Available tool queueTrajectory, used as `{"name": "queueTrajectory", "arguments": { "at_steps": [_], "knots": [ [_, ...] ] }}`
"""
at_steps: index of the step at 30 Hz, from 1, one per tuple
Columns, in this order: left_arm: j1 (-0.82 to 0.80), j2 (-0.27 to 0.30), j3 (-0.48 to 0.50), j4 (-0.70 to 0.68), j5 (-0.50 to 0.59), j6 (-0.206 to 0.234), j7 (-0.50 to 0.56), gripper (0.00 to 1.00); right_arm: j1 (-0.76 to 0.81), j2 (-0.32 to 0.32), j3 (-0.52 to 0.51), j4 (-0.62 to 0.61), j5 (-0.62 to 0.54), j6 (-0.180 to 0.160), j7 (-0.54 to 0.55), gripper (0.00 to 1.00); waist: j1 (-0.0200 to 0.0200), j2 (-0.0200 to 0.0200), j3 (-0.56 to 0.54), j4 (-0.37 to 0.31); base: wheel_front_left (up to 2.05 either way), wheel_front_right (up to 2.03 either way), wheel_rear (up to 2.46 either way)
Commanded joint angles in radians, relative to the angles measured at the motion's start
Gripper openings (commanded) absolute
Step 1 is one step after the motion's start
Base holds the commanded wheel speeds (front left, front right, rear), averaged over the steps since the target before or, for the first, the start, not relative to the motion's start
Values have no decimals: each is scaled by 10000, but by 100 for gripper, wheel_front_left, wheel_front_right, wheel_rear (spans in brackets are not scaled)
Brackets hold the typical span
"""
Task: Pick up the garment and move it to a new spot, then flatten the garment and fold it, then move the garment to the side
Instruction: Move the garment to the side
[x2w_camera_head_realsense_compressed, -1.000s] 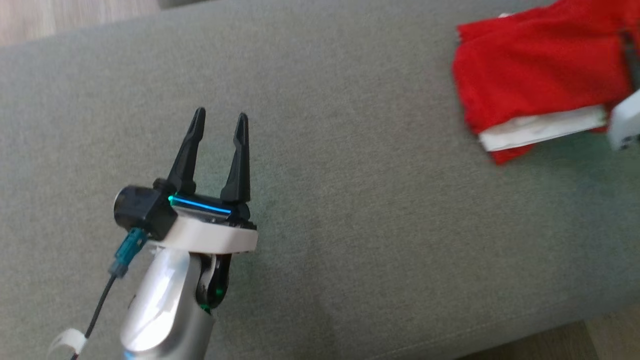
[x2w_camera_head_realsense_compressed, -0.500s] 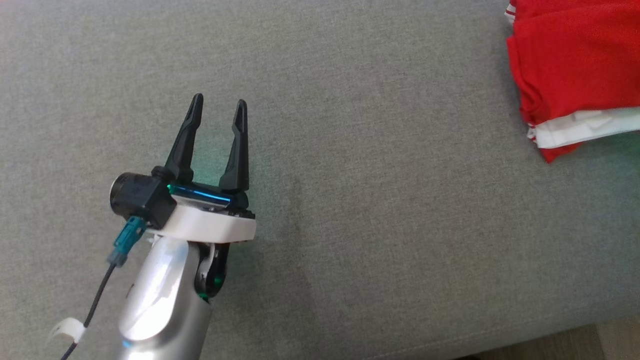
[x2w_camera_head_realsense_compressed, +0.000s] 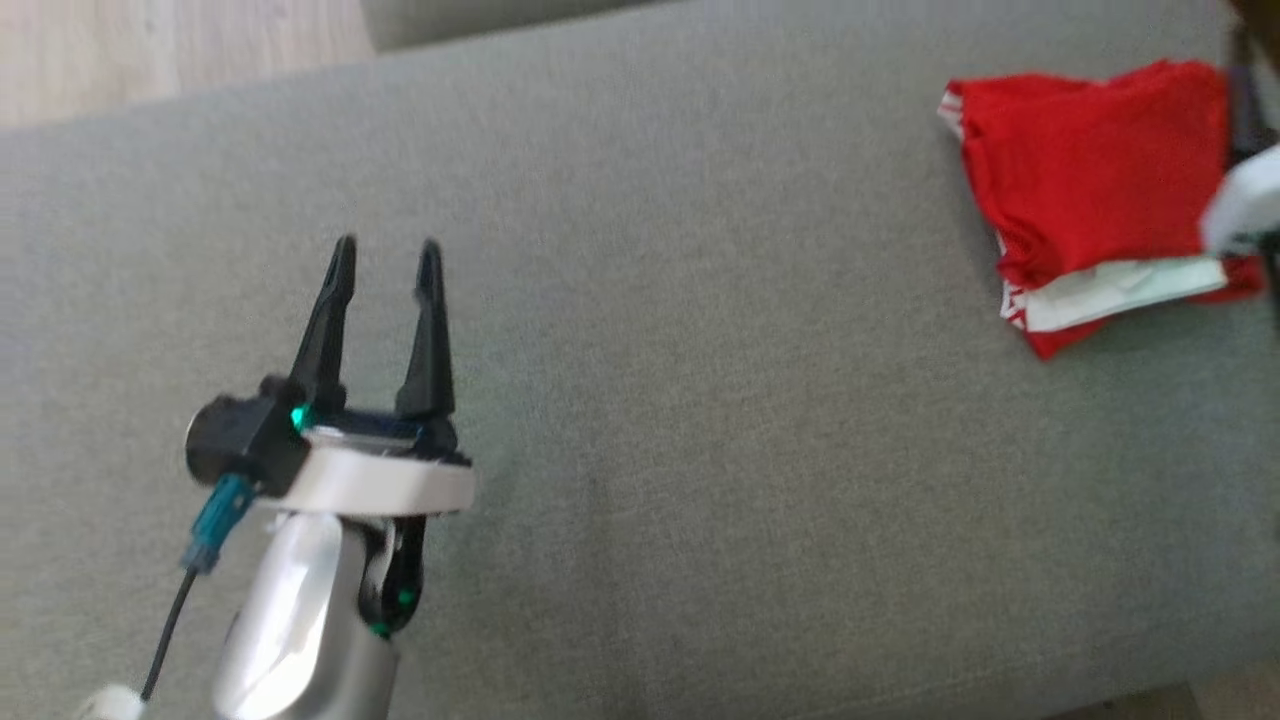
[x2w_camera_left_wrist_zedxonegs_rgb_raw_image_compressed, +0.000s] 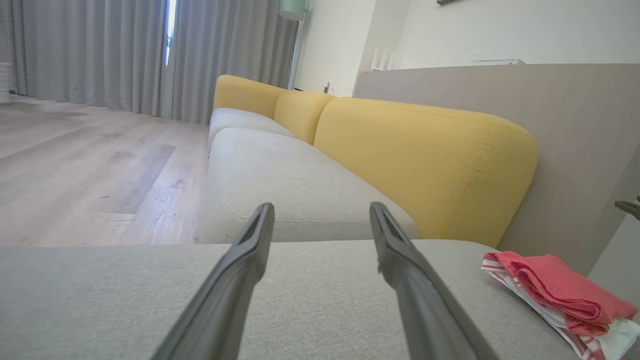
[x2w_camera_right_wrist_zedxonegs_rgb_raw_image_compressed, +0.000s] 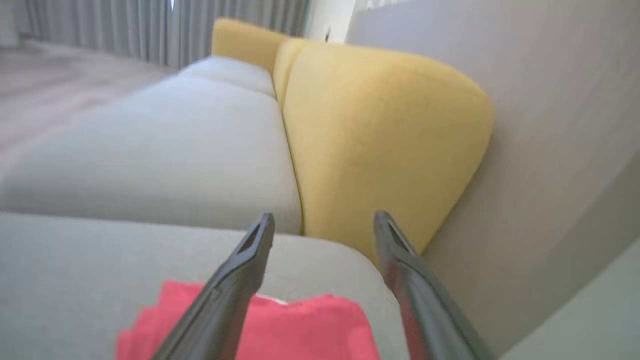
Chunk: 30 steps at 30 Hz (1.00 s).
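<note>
Presently, the garment (x2w_camera_head_realsense_compressed: 1090, 170) lies folded on the grey seat cushion (x2w_camera_head_realsense_compressed: 700, 400), at the far right end in the head view and close to that end's edge. It is a compact red packet with a white striped layer showing along its near edge. It rests flat on the cushion and nothing lifts it.

Right gripper (x2w_camera_right_wrist_zedxonegs_rgb_raw_image_compressed: 324, 220): the right wrist view shows both fingers spread wide with nothing clamped between them. The garment (x2w_camera_right_wrist_zedxonegs_rgb_raw_image_compressed: 300, 330) sits below and between them, and the yellow backrest (x2w_camera_right_wrist_zedxonegs_rgb_raw_image_compressed: 380, 130) is beyond. In the head view a pale part of the right arm (x2w_camera_head_realsense_compressed: 1240, 200) overlaps the garment's right side. Whether a fingertip touches the cloth cannot be told.

Left gripper (x2w_camera_head_realsense_compressed: 387, 248): jaws parted and empty, held over bare cushion, well apart from the garment. The left wrist view confirms the gap between its fingers (x2w_camera_left_wrist_zedxonegs_rgb_raw_image_compressed: 321, 207), with the garment (x2w_camera_left_wrist_zedxonegs_rgb_raw_image_compressed: 560, 290) off to the right.

Assessment: the placement appears deliberate. The packet sits at one end, leaving the main seat area free, which matches the final instruction to move it aside. The left arm is probably kept clear so as not to disturb the fold. The open right jaws suit a garment set down, not carried. The task appears at or near completion.

Risk: any withdrawal of the right arm should rise clear, since a dragged finger could open the top layer or push the packet over the edge.
</note>
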Motion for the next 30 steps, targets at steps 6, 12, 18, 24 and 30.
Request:
{"name": "queueTrajectory", "arguments": {
  "at_steps": [6,12,18,24,30],
  "knots": [
    [631,76,917,-534,-135,-53,-51,100,348,1216,381,-1796,1027,-7,-264,100,1,0,-1321,272,0,0,0],
    [1439,76,1375,-726,-227,-3,-51,100,1588,2442,289,-3746,2103,-7,-264,100,1,0,-2054,543,0,0,0],
    [1964,76,1430,-784,-243,-13,-51,100,3290,3285,-56,-5307,2698,-7,-290,100,1,0,-2341,707,0,0,0],
    [2351,76,1365,-708,-384,55,-51,100,5323,3454,39,-5940,3466,-7,-308,100,1,0,-2445,887,0,0,0],
    [2648,76,1375,-591,-590,83,-51,100,6612,3459,357,-6345,3867,-7,-311,100,1,0,-2529,915,0,0,0]
  ]
}}
